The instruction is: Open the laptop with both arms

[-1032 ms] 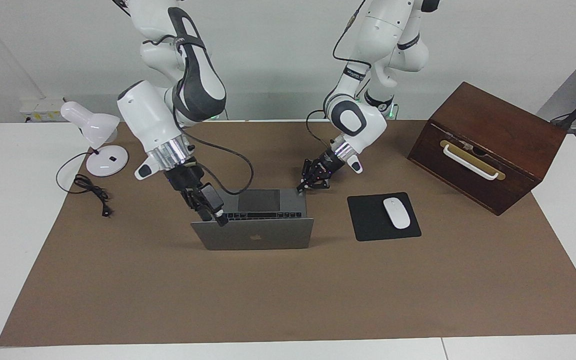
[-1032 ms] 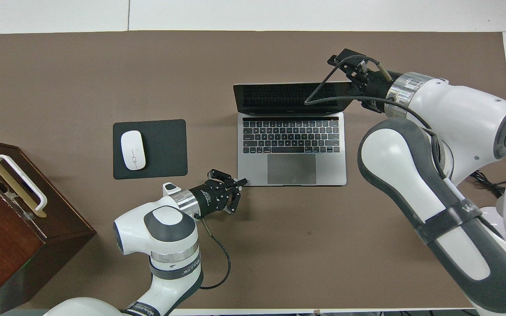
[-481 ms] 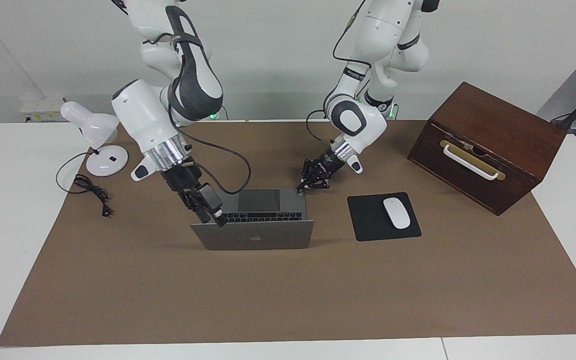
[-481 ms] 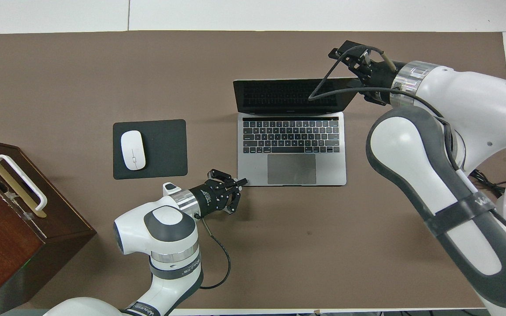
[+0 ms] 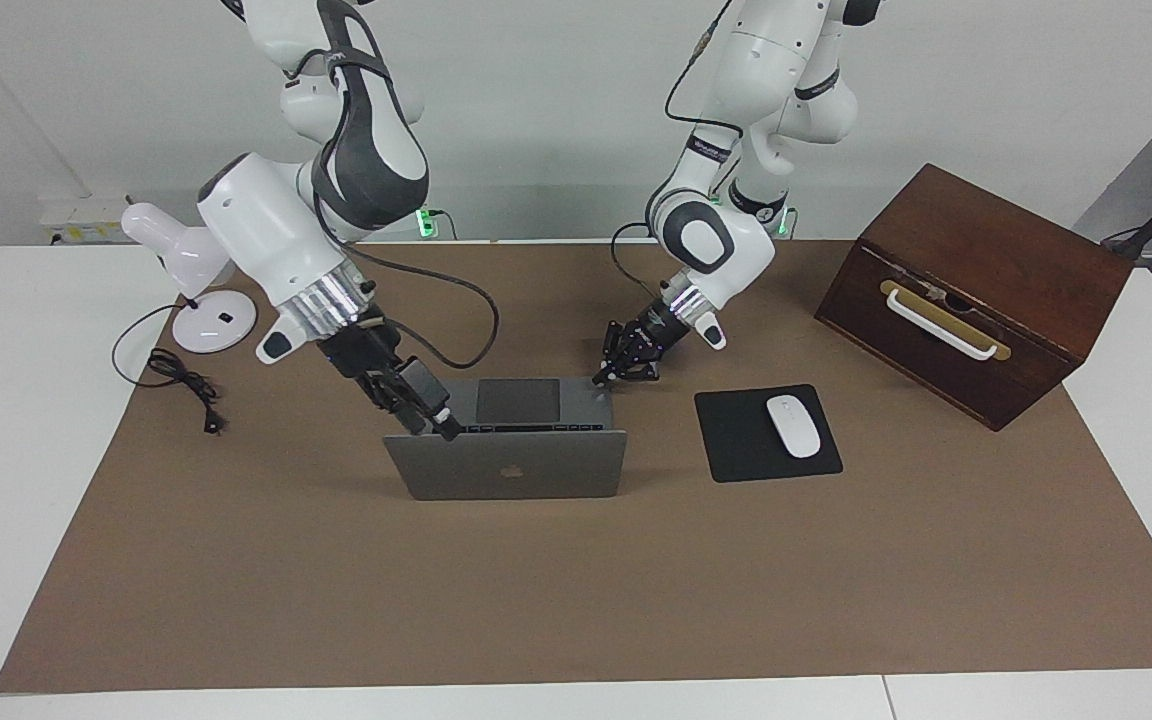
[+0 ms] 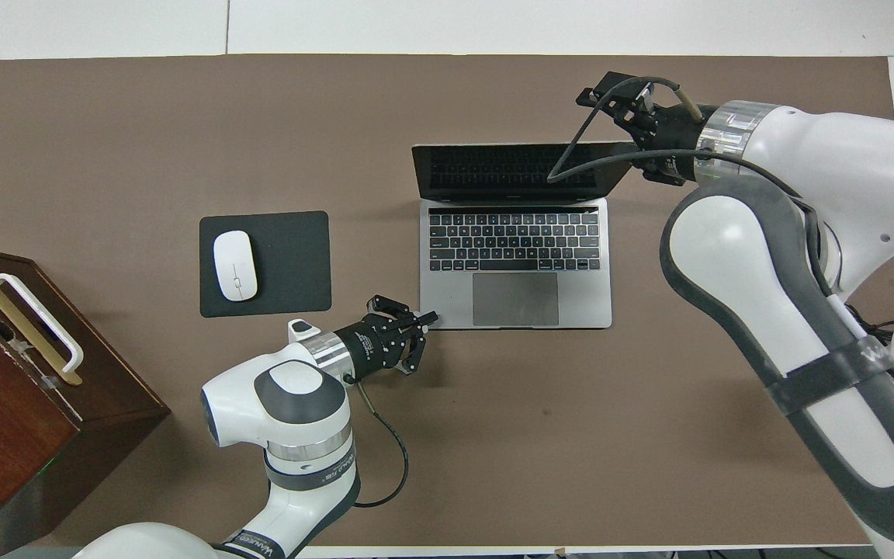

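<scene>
Only facing view shows laptop (image 5: 506, 465) lid's apple logo (image 5: 510, 471).

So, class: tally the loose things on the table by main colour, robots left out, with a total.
White: 2, the mouse and the desk lamp
Black: 1, the mousepad
Silver-grey: 1, the laptop
Brown: 1, the wooden box
Total: 5

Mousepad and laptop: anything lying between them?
No. In the overhead view only bare brown mat separates the mousepad from the laptop. The left gripper sits nearer the robots, at the laptop's corner.
</scene>
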Tool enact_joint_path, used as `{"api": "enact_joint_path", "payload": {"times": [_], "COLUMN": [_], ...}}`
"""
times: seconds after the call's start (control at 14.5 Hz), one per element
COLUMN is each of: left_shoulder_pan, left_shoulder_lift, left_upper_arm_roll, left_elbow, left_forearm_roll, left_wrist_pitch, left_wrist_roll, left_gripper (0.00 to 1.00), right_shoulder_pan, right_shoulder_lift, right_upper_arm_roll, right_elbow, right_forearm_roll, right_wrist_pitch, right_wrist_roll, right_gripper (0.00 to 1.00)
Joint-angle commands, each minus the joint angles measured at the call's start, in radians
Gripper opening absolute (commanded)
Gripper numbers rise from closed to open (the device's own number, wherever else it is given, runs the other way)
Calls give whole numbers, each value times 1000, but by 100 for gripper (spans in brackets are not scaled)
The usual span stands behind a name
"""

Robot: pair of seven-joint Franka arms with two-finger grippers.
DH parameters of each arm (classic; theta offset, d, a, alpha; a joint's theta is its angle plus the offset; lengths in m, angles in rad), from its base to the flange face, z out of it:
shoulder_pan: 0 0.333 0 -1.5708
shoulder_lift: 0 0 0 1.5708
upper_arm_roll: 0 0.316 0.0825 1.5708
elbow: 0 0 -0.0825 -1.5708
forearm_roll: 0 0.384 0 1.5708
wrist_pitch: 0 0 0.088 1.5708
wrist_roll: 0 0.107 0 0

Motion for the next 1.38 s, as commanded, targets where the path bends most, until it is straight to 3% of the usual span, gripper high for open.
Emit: {"api": "enact_joint_path", "payload": {"times": [0.0,0.55,0.96,1.31], "left_shoulder_pan": [22,97,210,293], "left_shoulder_lift": [-6,-50,-38,-29], "left_upper_arm_roll": [4,10,10,14], "left_elbow": [35,75,150,217], "left_forearm_roll": [-27,73,295,571], "left_wrist_pitch": [18,33,30,30], "left_wrist_roll": [25,26,23,25], "left_gripper": [0,0,0,0], "right_shoulder_pan": [-11,-12,-38,-43], "right_shoulder_lift": [-24,-52,-54,-54], "right_upper_arm_roll": [1,-68,-96,-94], "right_elbow": [17,171,309,372], "right_forearm_roll": [-44,-123,-263,-360], "right_wrist_pitch": [-58,-302,-498,-584], "right_wrist_roll": [53,98,49,-39], "right_gripper": [100,100,100,100]}}
